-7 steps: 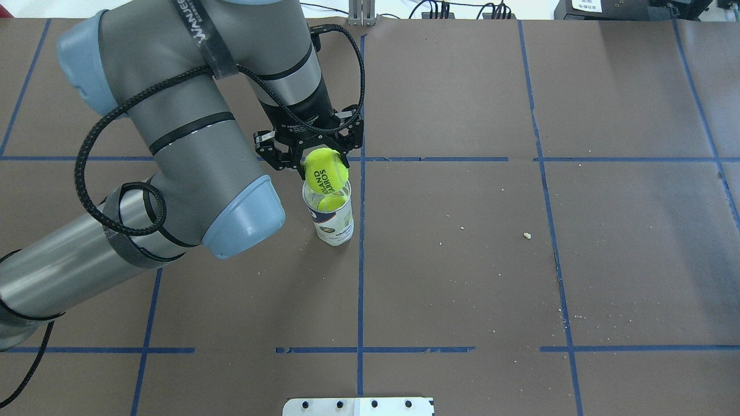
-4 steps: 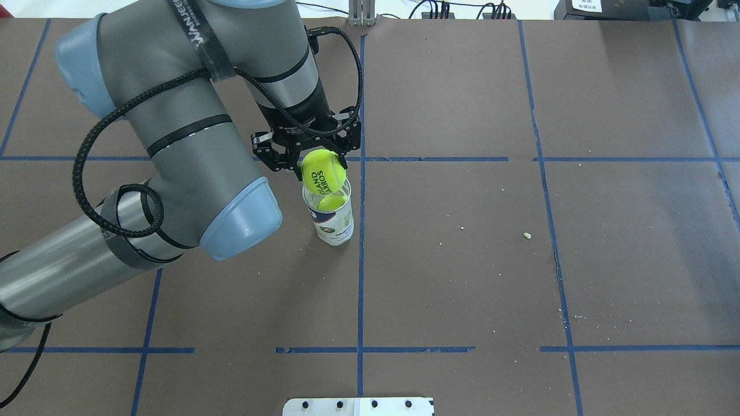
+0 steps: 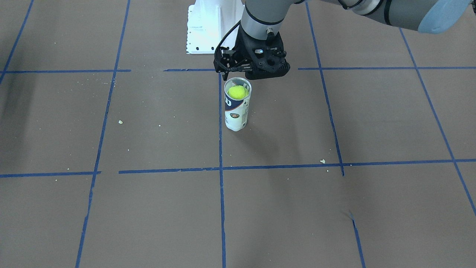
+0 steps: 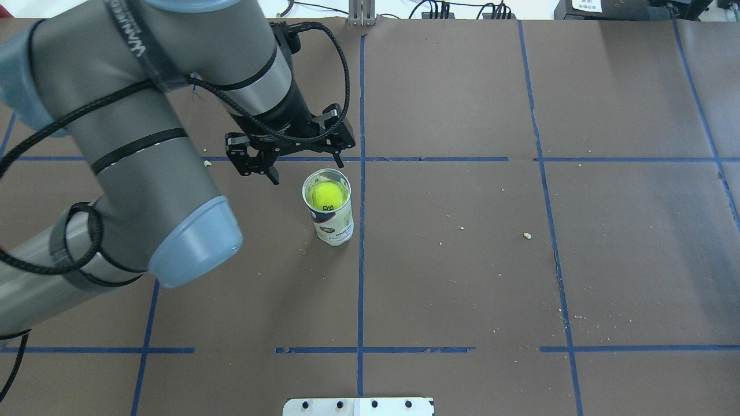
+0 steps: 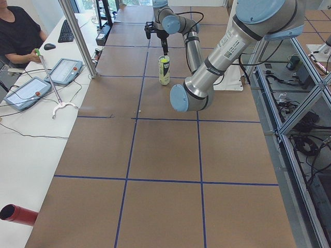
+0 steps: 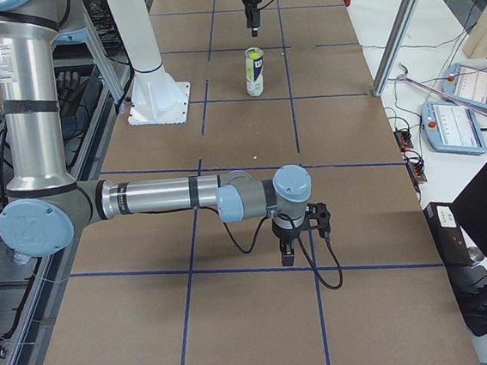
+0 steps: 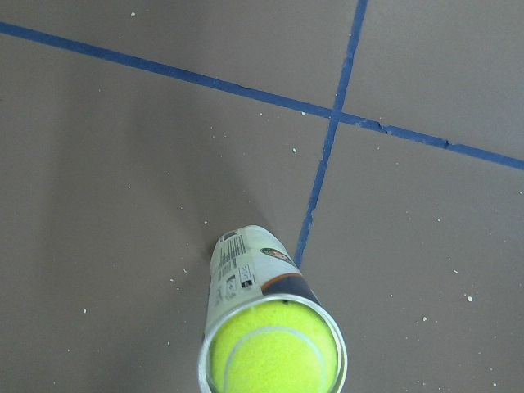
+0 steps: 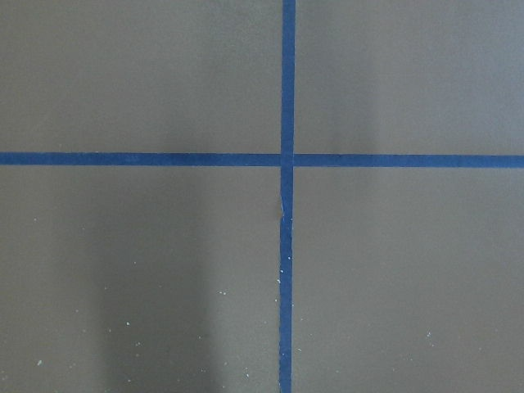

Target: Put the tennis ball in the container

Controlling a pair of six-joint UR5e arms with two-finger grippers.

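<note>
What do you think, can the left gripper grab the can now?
Probably yes. The left gripper hangs open close to the top of the container, with nothing between them. The tennis ball sits inside.

The table (image 4: 462, 277) is covered in brown paper and divided into squares by blue tape (image 4: 361, 289). A can (image 4: 335, 225) is stood upright just beside one line. Pale crumbs (image 4: 526, 235) are scattered about. A white base plate (image 3: 204, 37) is seen at the robot's edge.

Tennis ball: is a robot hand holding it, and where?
No. The tennis ball sits inside the container; the left gripper hangs open and empty nearby.
</note>
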